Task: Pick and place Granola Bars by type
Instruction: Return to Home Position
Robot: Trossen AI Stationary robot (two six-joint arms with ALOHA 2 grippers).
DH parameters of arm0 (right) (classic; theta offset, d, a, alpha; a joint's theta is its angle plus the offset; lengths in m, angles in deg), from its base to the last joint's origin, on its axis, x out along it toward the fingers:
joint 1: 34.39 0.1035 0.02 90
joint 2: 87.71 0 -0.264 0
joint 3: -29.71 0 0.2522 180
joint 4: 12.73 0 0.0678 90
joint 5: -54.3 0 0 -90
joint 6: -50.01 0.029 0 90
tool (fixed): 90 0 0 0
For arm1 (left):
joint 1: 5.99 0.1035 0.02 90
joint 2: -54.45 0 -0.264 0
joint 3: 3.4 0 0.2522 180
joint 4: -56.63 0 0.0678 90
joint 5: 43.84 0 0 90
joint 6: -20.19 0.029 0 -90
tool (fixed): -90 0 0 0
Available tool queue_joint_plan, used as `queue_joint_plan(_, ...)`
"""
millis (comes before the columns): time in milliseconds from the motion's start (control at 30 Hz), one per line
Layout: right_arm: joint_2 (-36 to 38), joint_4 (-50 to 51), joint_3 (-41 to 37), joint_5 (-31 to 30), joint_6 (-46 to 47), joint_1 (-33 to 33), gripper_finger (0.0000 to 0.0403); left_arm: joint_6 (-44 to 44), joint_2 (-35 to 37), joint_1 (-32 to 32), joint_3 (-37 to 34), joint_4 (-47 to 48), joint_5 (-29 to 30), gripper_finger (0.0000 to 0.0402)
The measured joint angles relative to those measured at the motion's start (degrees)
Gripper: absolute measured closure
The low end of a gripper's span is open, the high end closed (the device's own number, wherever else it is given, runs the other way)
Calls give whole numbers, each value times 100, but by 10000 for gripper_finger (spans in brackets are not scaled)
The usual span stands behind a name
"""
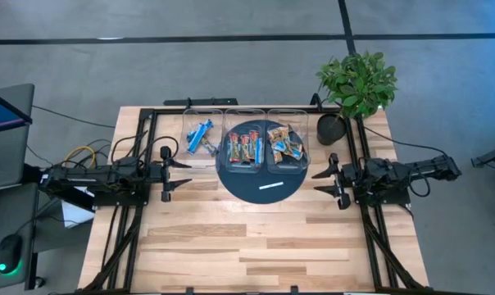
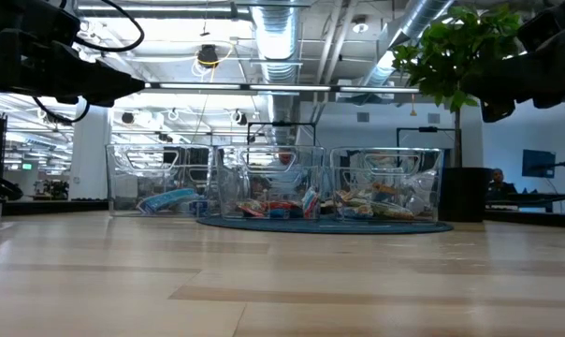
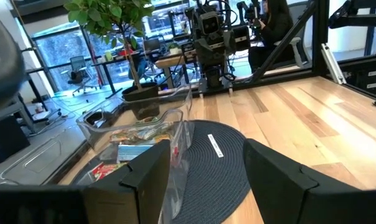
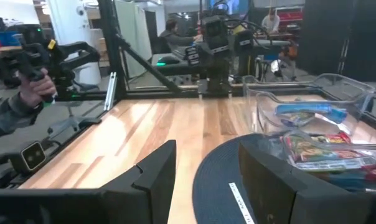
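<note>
Left hand point(image 1: 184, 174) sits at the left side of the bench point(image 1: 256, 246), fingers spread, released, holding nothing.

Three clear bins stand in a row at the far middle of the bench:
- Left bin point(image 1: 203, 111): blue Granola Bars point(image 1: 201, 136) only. It sits just off the left edge of the dark round mat point(image 1: 260, 190).
- Middle bin point(image 1: 245, 111): red Granola Bars point(image 1: 244, 148) lying side by side. The bin is on the mat.
- Right bin point(image 1: 287, 111): orange Granola Bars point(image 1: 285, 145) in a loose heap. This bin is also on the mat.

No bars lie loose on the bench.

A white strip point(image 1: 271, 186) lies flat on the near part of the mat, in front of the right bin. It carries small print, too fine to read. The wrapper print isn't legible either.

Potted plant point(image 1: 358, 82) stands at the far right corner.

Right hand point(image 1: 318, 182) sits at the right side of the bench, near the mat's edge, fingers apart, released, empty.
</note>
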Motion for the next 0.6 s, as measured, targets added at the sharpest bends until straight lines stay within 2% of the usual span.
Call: queue_joint_plan(600,0,-7,0,-49,66,-362,237,12,2,0,0,-26,62,203)
